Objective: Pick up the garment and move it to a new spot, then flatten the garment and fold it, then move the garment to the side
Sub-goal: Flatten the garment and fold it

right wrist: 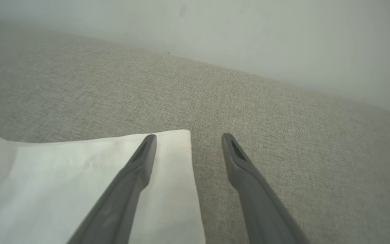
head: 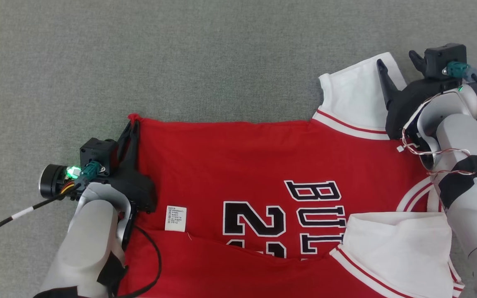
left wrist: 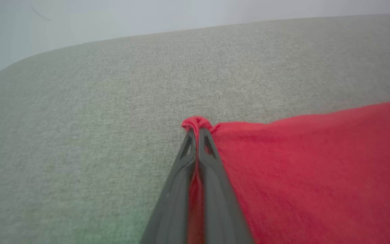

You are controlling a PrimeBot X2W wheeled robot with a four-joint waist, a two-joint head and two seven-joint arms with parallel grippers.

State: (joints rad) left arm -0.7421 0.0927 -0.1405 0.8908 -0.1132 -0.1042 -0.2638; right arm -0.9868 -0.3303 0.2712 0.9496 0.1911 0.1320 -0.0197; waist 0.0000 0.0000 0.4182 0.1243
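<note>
The garment (head: pixel 242 165) is a red jersey with white sleeves and black-and-white lettering, spread on the grey fabric surface (head: pixel 180 54). My left gripper (head: pixel 134 124) is shut on the garment's far left corner, and the red cloth (left wrist: pixel 303 162) bunches at the tips of my left gripper (left wrist: pixel 196 130) in the left wrist view. My right gripper (head: pixel 396 62) is open at the far white sleeve (head: pixel 354 95). In the right wrist view one finger (right wrist: pixel 141 159) lies over the white sleeve (right wrist: pixel 63 183) and the other finger (right wrist: pixel 235 159) over bare surface.
A white care label (head: pixel 176 218) lies on the red cloth near my left arm. A black cable (head: pixel 10 219) trails off my left wrist to the left. A pale wall (right wrist: pixel 283 40) stands beyond the surface's far edge.
</note>
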